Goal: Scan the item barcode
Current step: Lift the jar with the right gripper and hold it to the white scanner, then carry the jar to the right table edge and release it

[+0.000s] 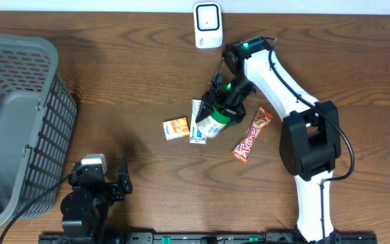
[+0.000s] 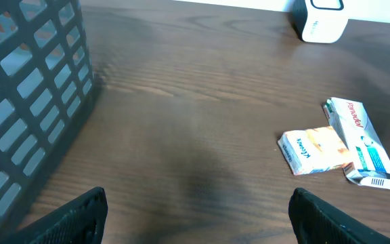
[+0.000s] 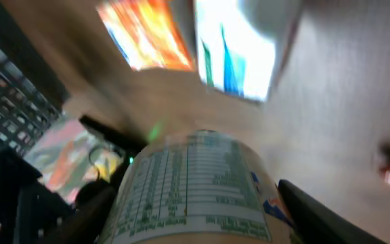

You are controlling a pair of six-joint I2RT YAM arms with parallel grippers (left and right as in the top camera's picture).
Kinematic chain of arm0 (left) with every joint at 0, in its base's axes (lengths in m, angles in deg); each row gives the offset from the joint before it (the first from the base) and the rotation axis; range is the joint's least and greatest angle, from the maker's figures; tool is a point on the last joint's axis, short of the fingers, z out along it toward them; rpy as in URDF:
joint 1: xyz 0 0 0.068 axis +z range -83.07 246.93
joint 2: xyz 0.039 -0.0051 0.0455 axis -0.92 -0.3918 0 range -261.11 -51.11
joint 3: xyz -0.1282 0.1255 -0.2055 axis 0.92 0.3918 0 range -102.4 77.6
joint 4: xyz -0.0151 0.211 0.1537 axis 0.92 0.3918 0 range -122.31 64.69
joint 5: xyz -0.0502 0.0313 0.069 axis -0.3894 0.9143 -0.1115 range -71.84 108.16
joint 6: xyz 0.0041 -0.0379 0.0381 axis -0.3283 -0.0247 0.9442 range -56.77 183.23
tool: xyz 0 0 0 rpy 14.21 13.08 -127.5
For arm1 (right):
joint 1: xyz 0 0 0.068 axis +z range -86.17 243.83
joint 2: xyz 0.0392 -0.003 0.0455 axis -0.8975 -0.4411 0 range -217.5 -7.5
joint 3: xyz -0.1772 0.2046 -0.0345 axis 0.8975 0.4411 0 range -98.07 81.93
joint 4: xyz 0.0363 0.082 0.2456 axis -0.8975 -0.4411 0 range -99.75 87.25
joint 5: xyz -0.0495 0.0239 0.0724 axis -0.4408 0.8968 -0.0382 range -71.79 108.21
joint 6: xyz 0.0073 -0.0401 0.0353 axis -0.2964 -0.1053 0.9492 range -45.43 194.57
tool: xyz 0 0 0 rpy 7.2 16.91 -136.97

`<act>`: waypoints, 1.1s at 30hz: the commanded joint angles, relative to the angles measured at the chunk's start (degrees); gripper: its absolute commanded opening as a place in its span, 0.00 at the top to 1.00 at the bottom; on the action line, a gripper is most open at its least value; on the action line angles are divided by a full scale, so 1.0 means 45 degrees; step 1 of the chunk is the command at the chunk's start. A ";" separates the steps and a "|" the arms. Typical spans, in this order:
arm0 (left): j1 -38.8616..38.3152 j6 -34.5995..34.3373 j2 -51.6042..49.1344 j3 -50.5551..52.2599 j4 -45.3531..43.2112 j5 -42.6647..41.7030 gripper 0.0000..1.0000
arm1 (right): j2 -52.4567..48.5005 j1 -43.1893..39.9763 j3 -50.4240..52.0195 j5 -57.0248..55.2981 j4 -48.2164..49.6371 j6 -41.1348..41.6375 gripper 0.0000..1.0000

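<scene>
Right hand (image 1: 220, 115) clamped on green-white tub (image 1: 211, 126) (printed label toward wrist camera); left hand (image 1: 119, 181) wide open, empty.

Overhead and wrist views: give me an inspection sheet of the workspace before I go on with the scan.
Surface: wooden table, no spills seen.
Job's things: white scanner upright at the far edge; green-and-white container between the right fingers, printed label toward the wrist camera, no barcode made out.
Clutter: orange packet and white box side by side; candy bar apart from them; grey basket at the left edge.
Grippers: left gripper open, nothing in it; right gripper closed on the container.
Cables: left arm cable runs beside the basket; right arm cable loops off the arm.
Surroundings: something colourful and patterned seen beyond the table.
</scene>
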 commanded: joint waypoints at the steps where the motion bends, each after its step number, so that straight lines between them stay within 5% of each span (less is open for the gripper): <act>1: -0.0039 -0.0126 0.0010 0.0053 0.0010 0.0117 0.14 | 0.0039 -0.0029 -0.0350 -0.0005 0.1817 0.0607 0.55; 12: -0.0039 -0.0126 0.0010 0.0053 0.0010 0.0117 0.14 | 0.0039 0.0024 -0.2293 -0.7111 0.7592 0.1705 0.58; 16: -0.0039 -0.0126 0.0010 0.0053 0.0010 0.0117 0.14 | 0.0024 0.0364 -0.2268 -1.0195 1.0467 0.1574 0.67; 23: -0.0039 -0.0126 0.0010 0.0053 0.0010 0.0117 0.14 | -0.0325 0.1064 -0.2263 -1.4022 1.5232 0.0486 0.61; 33: -0.0039 -0.0126 0.0010 0.0053 0.0005 0.0117 0.14 | -0.2856 0.1020 -0.2268 -1.4450 2.1294 -0.2739 0.63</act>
